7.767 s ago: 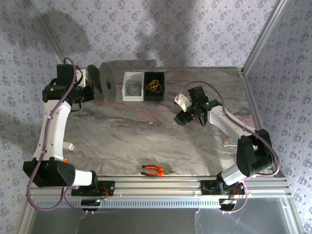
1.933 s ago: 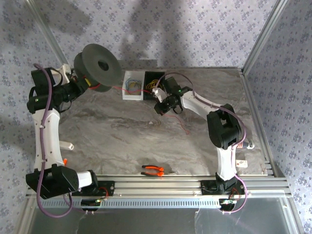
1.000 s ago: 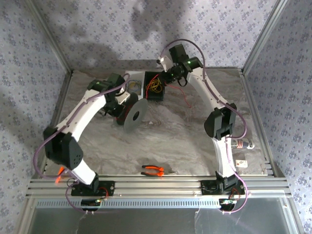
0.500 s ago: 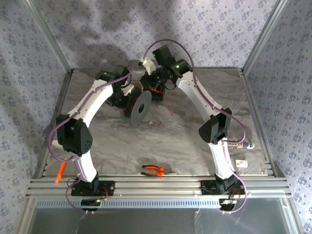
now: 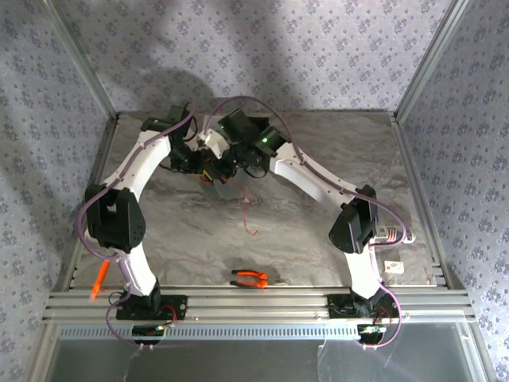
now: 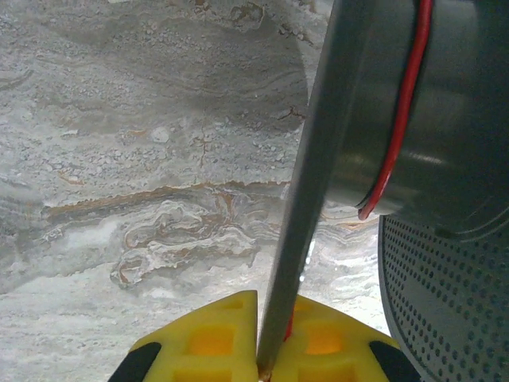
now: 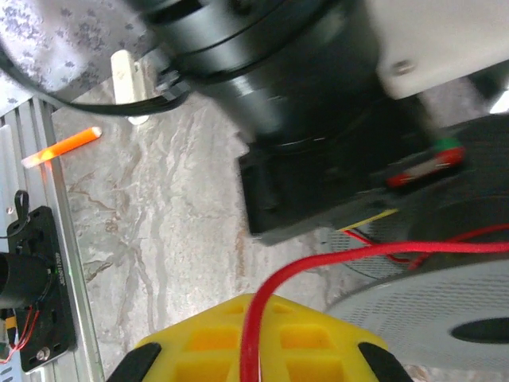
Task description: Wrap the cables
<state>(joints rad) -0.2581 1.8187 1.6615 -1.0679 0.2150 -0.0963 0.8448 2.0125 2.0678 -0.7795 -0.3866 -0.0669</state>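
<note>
Left pincer is clenched on the rim of the one grey spool, near the worktop's far edge. Right pincer nips the single red wire, partly wound on that spool. One pair of pliers lies by the near edge.

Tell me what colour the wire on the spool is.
Red. The wire shows clearly in the left wrist view, against the grey spool.

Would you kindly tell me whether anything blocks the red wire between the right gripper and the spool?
Nothing visible does. The red wire runs unbroken from the right gripper to the spool, which the left gripper clamps by its flange. The left arm's wrist sits close beside the wire, not across it.
</note>
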